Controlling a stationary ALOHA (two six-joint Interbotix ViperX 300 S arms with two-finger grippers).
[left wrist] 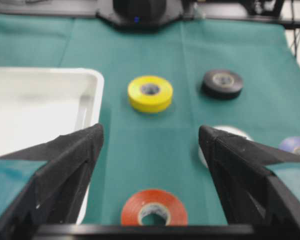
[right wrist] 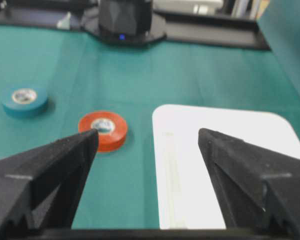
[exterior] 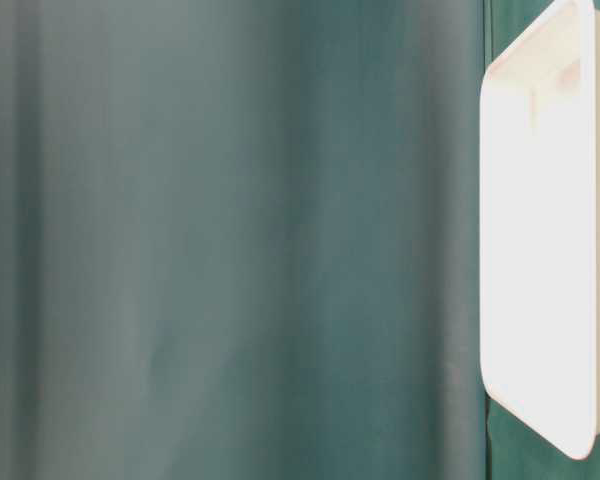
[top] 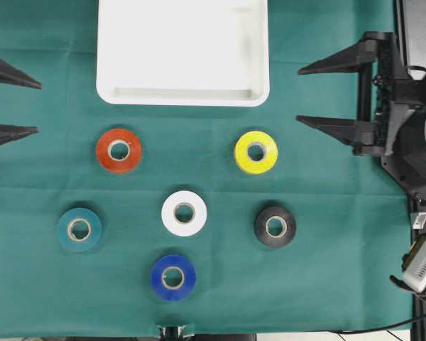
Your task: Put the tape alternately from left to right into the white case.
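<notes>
The white case (top: 182, 53) is lying at the top centre of the green cloth (top: 42, 284). Six rolls are sitting apart below its near rim: red (top: 118, 150), yellow (top: 255, 152), teal (top: 79, 229), white (top: 184, 213), black (top: 275, 226), blue (top: 172, 277). The left gripper (top: 37, 106) and right gripper (top: 298, 95) are standing wide, holding nothing, at opposite table edges.

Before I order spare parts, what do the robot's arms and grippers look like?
Both are matt black. The left gripper and right gripper each carry two long, tapering wedge-shaped jaws with a rough, grainy surface. The right arm's black frame is bulky and angular, with black cables looped over it. A small white label is visible on the right arm.
</notes>
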